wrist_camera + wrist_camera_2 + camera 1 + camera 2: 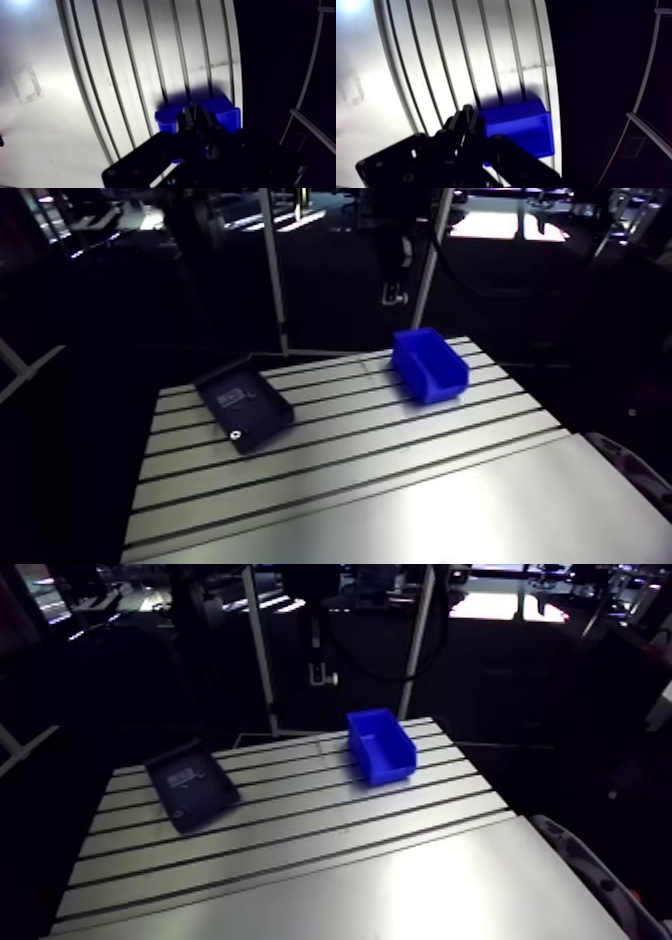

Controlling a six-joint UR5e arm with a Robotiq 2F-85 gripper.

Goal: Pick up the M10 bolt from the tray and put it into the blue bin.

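A dark flat tray [258,414] lies at the table's far left, with a pale label patch inside. At its near corner sits a small light object [234,431], too small to identify for certain as the M10 bolt. The empty blue bin [430,364] stands at the far right of the table. My gripper shows in the arm view. In the wrist view my gripper [196,116] hangs high above the blue bin [226,114], fingers pressed together, and I make out nothing between them.
The slotted aluminium table [400,488] runs towards me as a broad bright surface. Two slim posts [272,268] rise just behind its far edge. Beyond the bin the table edge drops into darkness.
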